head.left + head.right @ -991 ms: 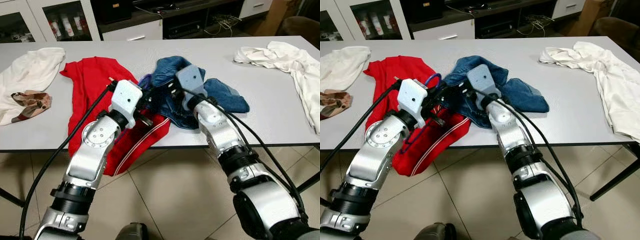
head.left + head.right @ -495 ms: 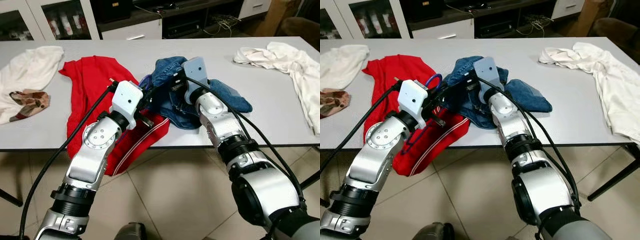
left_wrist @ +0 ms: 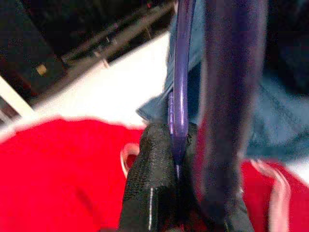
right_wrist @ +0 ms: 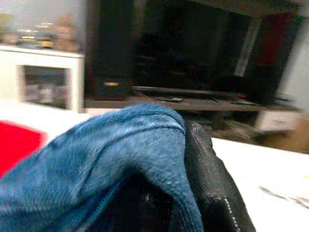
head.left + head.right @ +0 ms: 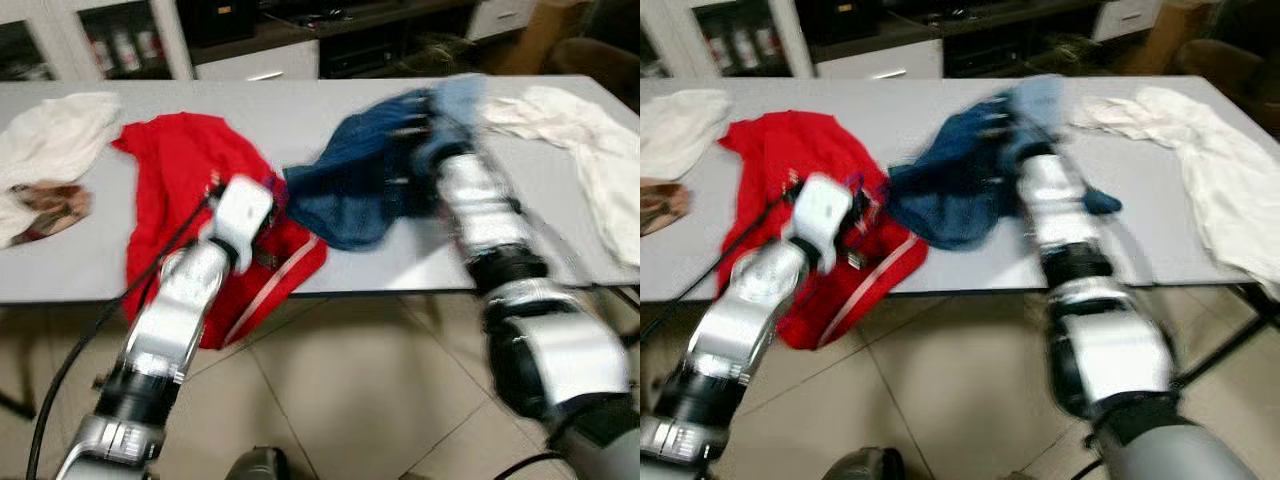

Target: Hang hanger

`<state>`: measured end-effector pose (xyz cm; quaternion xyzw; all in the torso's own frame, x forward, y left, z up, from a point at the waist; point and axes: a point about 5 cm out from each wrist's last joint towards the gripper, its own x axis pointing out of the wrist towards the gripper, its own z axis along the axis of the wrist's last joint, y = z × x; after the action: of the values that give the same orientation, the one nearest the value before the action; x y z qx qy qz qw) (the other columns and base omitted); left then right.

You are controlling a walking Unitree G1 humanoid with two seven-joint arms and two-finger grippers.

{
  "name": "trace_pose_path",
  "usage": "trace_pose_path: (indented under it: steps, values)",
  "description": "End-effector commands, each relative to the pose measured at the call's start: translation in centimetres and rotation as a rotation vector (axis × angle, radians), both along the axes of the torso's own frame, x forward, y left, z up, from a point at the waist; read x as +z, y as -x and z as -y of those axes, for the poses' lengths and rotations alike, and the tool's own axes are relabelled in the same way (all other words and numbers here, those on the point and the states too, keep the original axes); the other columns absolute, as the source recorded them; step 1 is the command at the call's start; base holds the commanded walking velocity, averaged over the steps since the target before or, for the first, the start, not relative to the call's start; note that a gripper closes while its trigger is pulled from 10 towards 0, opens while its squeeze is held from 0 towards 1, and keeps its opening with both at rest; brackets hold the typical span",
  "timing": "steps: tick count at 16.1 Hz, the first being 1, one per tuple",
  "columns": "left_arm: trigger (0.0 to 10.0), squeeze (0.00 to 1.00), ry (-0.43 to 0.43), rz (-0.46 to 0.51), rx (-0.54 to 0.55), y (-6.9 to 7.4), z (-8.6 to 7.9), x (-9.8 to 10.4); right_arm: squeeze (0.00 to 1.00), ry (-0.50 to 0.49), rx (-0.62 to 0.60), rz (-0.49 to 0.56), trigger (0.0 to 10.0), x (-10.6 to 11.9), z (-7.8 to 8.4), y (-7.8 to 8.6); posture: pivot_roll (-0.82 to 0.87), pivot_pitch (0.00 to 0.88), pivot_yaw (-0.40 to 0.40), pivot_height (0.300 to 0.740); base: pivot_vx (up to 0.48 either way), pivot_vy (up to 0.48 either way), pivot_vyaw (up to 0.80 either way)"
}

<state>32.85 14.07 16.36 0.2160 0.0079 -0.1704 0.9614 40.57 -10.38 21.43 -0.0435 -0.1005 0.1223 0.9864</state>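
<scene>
1. Left pincer (image 3: 178, 159) is clenched on one purple hanger (image 3: 181, 87), which runs lengthwise away from it, centre frame.
2. Right pincer (image 4: 193, 159) grips blue denim (image 5: 350, 180), lifted above the bench (image 5: 300, 110).
3. One red garment (image 5: 170, 180); two white ones.

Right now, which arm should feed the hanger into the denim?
Left, probably. The left gripper is shut on the hanger, beside the denim. The right gripper is busy holding that denim up.
</scene>
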Motion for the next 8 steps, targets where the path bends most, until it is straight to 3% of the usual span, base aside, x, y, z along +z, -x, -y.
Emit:
trace_pose_path:
  steps: [1,2,3,5,7,8]
  values:
    - [10.0,0.00,-0.029,-0.023,0.071,-0.2,-1.0,-0.6,0.00,-0.008,0.030,0.074,0.0,1.9,-0.1,-0.1,0.01,0.000,0.033,0.736,0.000,0.000,0.00]
    - [10.0,0.00,-0.008,-0.032,0.065,-0.3,-1.1,-0.4,0.00,-0.005,0.019,0.077,0.0,1.6,-0.2,0.1,0.01,0.000,0.034,0.736,0.000,0.000,0.00]
    - [10.0,0.00,0.028,-0.051,0.026,0.0,-0.7,-0.5,0.00,-0.018,-0.061,0.054,0.0,1.1,0.8,-0.1,0.01,0.000,0.034,0.736,0.000,0.000,0.00]
    - [10.0,0.00,0.109,-0.102,-0.161,1.4,0.7,-0.6,0.00,-0.077,-0.322,-0.031,0.0,-0.4,5.0,-0.4,0.01,0.000,0.034,0.736,0.000,0.000,0.00]
    - [10.0,0.00,0.038,-0.186,-0.411,4.3,1.2,-1.6,0.00,-0.110,-0.587,-0.057,0.0,-1.6,9.6,0.3,0.02,0.000,0.034,0.736,0.000,0.000,0.00]
    - [10.0,0.00,0.038,-0.186,-0.411,4.3,1.2,-1.6,0.00,-0.110,-0.587,-0.057,0.0,-1.6,9.6,0.3,0.02,0.000,0.034,0.736,0.000,0.000,0.00]
